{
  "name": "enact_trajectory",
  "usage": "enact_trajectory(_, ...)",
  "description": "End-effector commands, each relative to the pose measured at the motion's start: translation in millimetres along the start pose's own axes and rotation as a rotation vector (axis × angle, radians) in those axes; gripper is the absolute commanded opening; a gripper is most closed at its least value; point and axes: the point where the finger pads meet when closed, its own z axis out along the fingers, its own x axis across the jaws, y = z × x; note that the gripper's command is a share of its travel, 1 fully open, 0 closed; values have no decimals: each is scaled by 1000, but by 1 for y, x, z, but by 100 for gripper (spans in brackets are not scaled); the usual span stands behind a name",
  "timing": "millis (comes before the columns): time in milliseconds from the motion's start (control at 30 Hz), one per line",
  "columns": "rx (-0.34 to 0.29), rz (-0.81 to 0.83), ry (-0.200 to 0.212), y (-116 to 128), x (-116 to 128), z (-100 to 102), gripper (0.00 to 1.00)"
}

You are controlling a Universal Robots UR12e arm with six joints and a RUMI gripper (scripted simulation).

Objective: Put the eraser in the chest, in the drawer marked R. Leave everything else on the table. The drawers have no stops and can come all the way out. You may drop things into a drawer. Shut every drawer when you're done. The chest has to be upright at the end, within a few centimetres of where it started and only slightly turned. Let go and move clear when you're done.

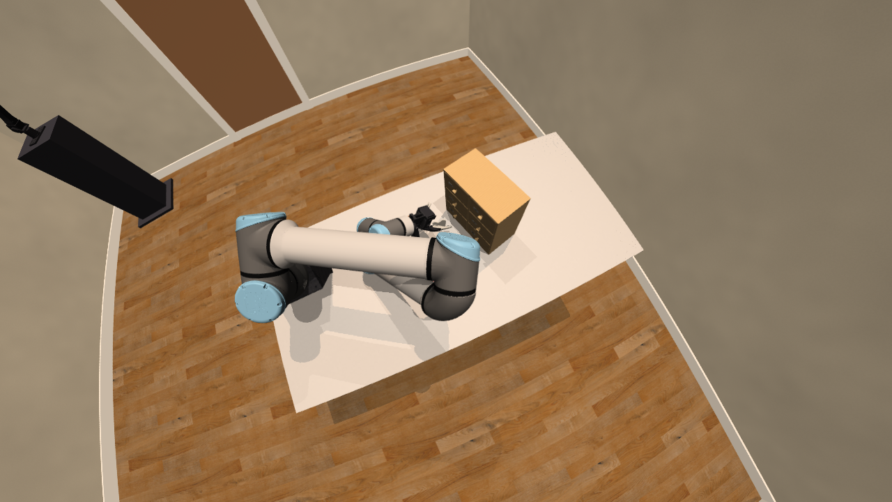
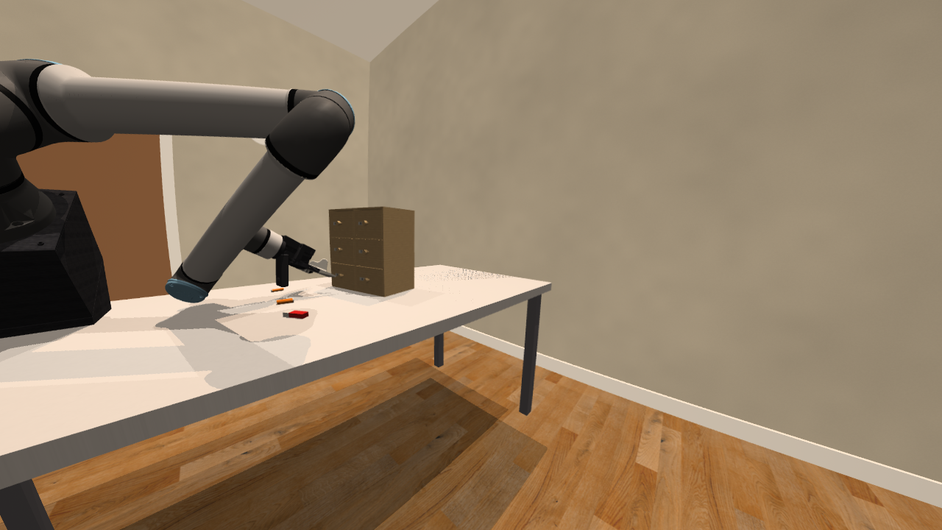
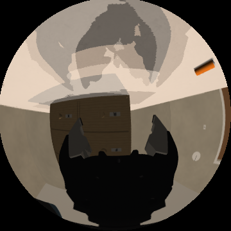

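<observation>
The wooden chest (image 1: pixel 486 198) stands upright at the far end of the table, with two columns of three small drawers, all shut. It also shows in the side view (image 2: pixel 372 250) and in the wrist view (image 3: pixel 96 125), where the picture is upside down. The drawer labels are too small to read. My gripper (image 2: pixel 327 271) is open and empty, low and just in front of the chest's lower drawers, pointing at them (image 3: pixel 117 123). A small red block with a dark end (image 2: pixel 296 314), possibly the eraser, lies on the table behind the gripper.
Two small orange sticks (image 2: pixel 277 289) (image 2: pixel 284 301) lie on the table between the red block and the gripper; one shows in the wrist view (image 3: pixel 204 68). My arm's elbow (image 1: pixel 451 275) hangs over the table's middle. The robot base (image 2: pixel 45 263) stands at the table's near end.
</observation>
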Motion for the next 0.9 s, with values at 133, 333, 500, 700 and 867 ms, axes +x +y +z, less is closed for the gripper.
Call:
enact_trajectory(133, -1, 0, 0, 1, 0, 0, 100)
enact_trajectory(333, -1, 0, 0, 3, 0, -2, 100)
enact_trajectory(500, -1, 0, 0, 9, 0, -5, 100)
enact_trajectory(700, -1, 0, 0, 17, 0, -10, 100)
enact_trajectory(867, -1, 0, 0, 29, 0, -17, 100)
